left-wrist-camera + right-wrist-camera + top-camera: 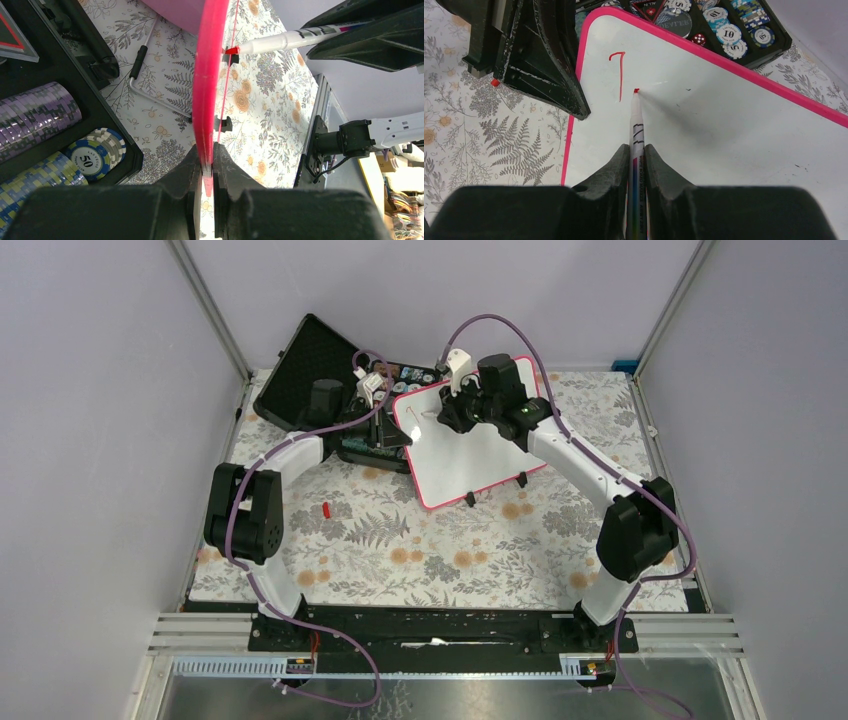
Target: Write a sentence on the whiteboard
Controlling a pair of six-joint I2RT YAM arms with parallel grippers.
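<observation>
left gripper (206,152) is clamped on the whiteboard (475,455) rim. the board sits tilted on the floral table (400,550) against the poker chip case (305,370). right gripper (636,152) pinches a red marker (637,125), tip beside the sentence (620,75), just one stroke.

top cam: high behind bases (285,618), looking down, far. wrist cams tight behind left pincer (207,150) and right pincer (636,150); whiteboard (724,125) ahead of both, shared by all three.
</observation>
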